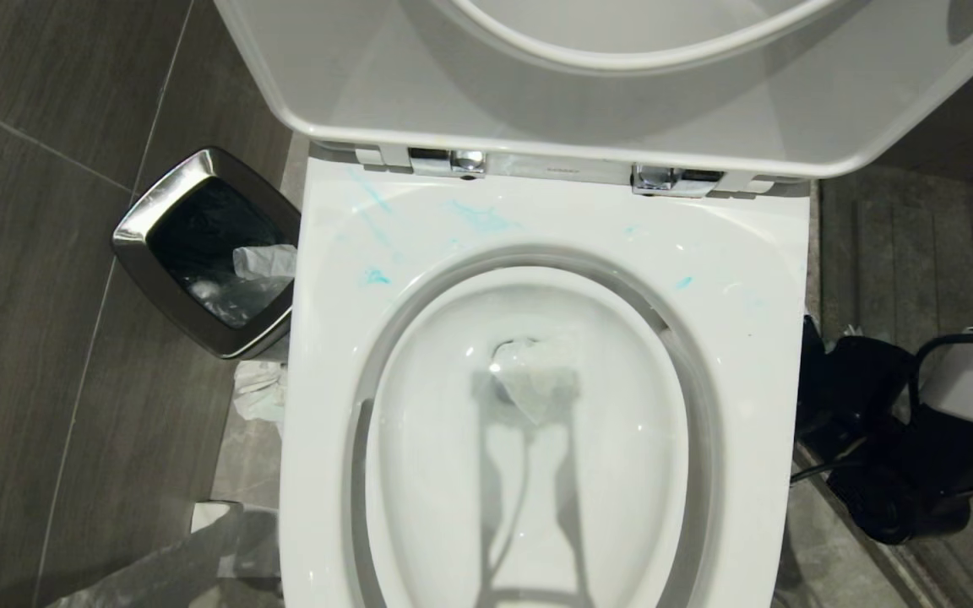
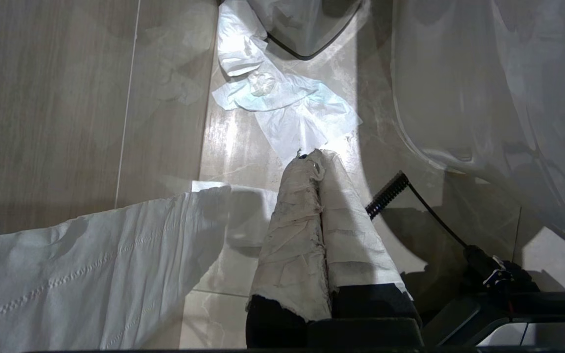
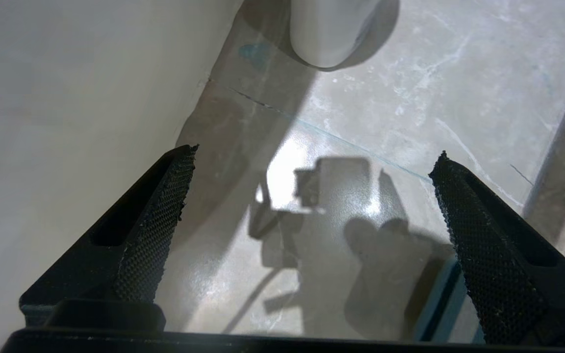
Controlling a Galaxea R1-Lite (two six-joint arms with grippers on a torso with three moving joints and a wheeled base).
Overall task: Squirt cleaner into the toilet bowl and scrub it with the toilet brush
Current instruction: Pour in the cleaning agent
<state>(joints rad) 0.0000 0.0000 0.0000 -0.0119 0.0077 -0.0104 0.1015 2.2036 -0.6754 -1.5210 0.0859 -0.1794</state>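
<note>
Flanking the toilet bowl: steel bin and crumpled tissue.

My head camera looks steeply down, close over the toilet bowl, while my left wrist camera faces the floor beside its white base and my right wrist camera hangs low over pale tile near its other side.

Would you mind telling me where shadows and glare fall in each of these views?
Head view: a forked dark shadow runs up the toilet bowl to its drain. Left wrist view: bright glare on the floor tiles beyond the shut left gripper. Right wrist view: the open right gripper casts a blocky shadow on the glossy floor.
</note>
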